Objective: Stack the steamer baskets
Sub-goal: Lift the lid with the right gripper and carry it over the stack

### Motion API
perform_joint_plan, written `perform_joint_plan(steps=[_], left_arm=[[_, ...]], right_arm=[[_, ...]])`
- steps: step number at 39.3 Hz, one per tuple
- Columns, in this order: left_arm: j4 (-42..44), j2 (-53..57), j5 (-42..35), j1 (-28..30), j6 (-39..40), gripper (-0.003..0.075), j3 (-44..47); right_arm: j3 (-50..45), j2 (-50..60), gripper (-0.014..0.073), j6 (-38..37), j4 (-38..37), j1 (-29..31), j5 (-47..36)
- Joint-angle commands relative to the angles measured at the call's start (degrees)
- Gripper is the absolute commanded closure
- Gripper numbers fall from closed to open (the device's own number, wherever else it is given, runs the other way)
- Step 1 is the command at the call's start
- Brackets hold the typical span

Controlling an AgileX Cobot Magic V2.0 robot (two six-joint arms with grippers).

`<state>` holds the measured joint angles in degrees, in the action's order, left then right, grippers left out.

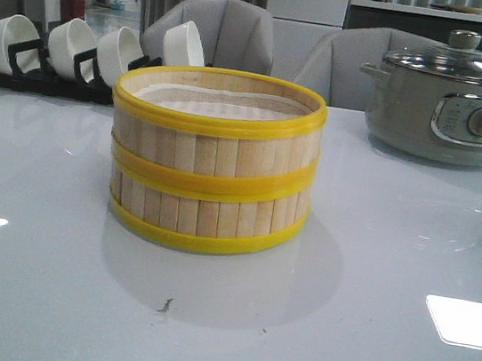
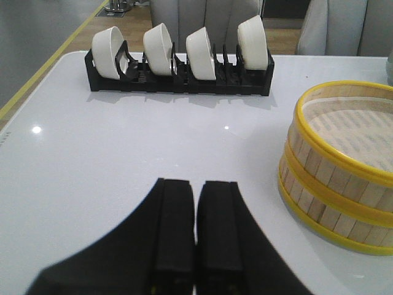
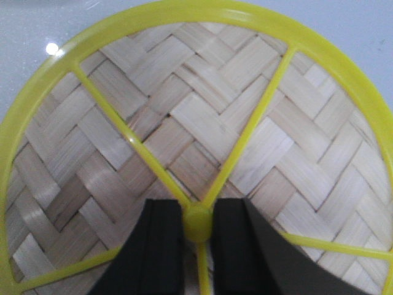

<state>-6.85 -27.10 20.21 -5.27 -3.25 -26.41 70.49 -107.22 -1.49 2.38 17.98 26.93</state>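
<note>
Two round steamer baskets (image 1: 212, 160) with pale bamboo-slat walls and bright yellow rims are sitting stacked, one squarely on the other, near the middle of the glossy white table (image 1: 34, 250). A pale liner is showing inside the upper tier. Far to the left, a black dish rack (image 1: 49, 73) is holding four white ceramic bowls (image 1: 119, 54) on edge. At the far right, a grey-green electric pot (image 1: 454, 104) with a glass lid is standing well apart from the stack.

The left gripper (image 2: 195, 233) is hovering over bare table to the left of the stack, its black fingers (image 2: 174, 227) pressed together with nothing between them.

The right gripper (image 3: 198, 224) is sitting over a flat woven-bamboo lid (image 3: 202, 123) with yellow rim and spokes, its fingers (image 3: 161, 246) clamped on either side of the lid's yellow centre knob (image 3: 198, 222). A sliver of that yellow rim is showing at the right edge of the front view.
</note>
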Motion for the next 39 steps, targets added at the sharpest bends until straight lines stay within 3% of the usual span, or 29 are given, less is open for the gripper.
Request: perform_joint_plan(steps=[1,19,27,39], left_arm=[[-0.2,-0.1,-4.9,0.1,-0.1,0.0623,-1.7],[-0.2,-0.1,-4.9,0.1,-0.1,0.0623,-1.7],[-0.2,-0.1,-4.9,0.1,-0.1,0.0623,-1.7],[-0.2,-0.1,-4.9,0.1,-0.1,0.0623,-1.7]], right_arm=[[1.8,2.9,0.0566,0.0,0.7,-2.2,-1.8],[3.3,12.7,0.0566,0.0,0.6,-13.9,-2.4],[11.6,16.1,0.0566,0.0,0.6,-19.8,4.8],[27.2,15.2,0.0566,0.0,0.6,-34.1,15.0]])
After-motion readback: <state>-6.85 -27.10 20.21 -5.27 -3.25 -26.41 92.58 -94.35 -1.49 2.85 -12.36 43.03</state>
